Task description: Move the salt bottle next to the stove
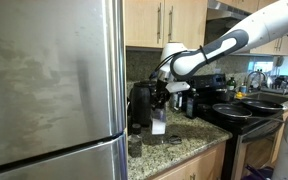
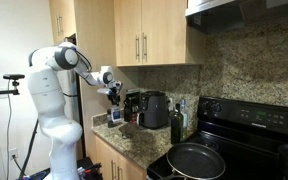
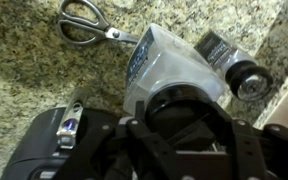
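Note:
The salt bottle is a small white bottle with a dark cap, near the counter's front edge beside the black countertop appliance. My gripper comes down from above and is shut on its cap. In the wrist view the cap sits between my jaws and the white body points away. It also shows in an exterior view under my gripper. The stove with dark pans stands at the far end of the counter and shows in both exterior views.
Scissors lie on the granite beyond the bottle. A small dark-lidded jar stands close beside it. A taller dark bottle stands between the appliance and the stove. A steel fridge flanks the counter.

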Controlling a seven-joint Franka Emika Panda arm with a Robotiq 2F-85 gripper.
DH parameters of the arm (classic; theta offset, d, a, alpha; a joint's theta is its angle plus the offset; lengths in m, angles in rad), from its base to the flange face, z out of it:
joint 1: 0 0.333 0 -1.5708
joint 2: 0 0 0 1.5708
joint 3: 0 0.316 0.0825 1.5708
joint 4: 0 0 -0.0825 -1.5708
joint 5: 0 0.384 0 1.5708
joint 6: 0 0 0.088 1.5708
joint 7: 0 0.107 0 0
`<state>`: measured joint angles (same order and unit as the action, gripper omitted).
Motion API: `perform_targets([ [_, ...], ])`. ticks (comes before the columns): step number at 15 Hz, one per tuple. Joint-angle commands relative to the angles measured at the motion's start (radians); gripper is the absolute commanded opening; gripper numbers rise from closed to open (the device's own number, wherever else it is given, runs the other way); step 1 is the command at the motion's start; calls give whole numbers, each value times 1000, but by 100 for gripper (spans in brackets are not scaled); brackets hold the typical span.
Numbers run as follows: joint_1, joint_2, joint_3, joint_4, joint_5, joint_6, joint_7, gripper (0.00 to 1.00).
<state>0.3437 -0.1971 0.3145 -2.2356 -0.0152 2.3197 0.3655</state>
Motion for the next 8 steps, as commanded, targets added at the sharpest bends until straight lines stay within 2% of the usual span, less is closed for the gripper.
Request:
perform_targets([
  [1,-38,-166,-74,-29,143,-52,-109,37],
  [2,-47,-84,-22,0,79,-27,-45,62],
  [4,-57,-142,-55,-5,126,-54,-95,62],
  [5,-64,-140,-54,-22,123,-41,-86,37],
  [8,-147,-164,-87,-91,82,18,3,37],
])
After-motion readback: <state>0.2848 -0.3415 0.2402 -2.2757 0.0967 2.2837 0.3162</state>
